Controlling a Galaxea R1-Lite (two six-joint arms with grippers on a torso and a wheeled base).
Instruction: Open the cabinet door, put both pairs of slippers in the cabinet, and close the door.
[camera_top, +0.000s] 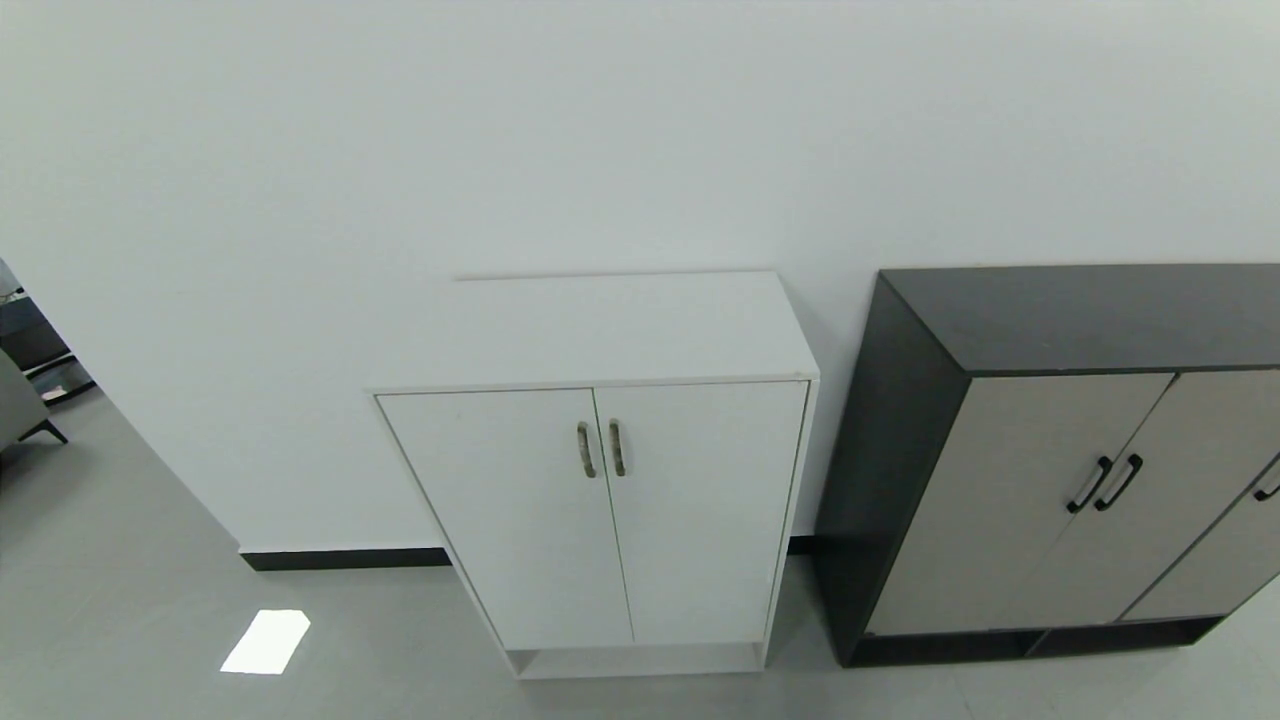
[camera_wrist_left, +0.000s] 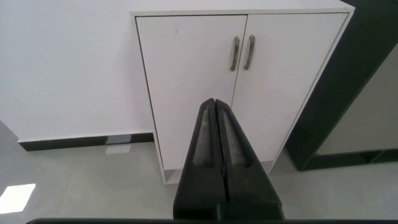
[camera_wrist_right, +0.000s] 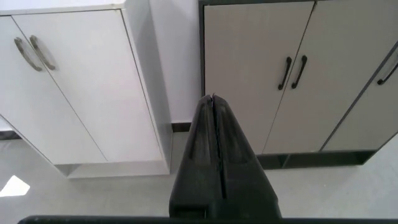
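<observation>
Head view: we see the white two-door cabinet (camera_top: 600, 500), doors shut, against the wall (camera_top: 400, 150), with a black grey-doored cabinet (camera_top: 1000, 480) just beside it. Left wrist: our left tool (camera_wrist_left: 215, 102) sits clenched, facing the white cabinet. Right wrist: our right tool (camera_wrist_right: 212, 98), clenched, faces both cabinets.

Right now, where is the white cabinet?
In the head view, the white cabinet stands closed against the wall at centre, just left of the dark cabinet.
</observation>
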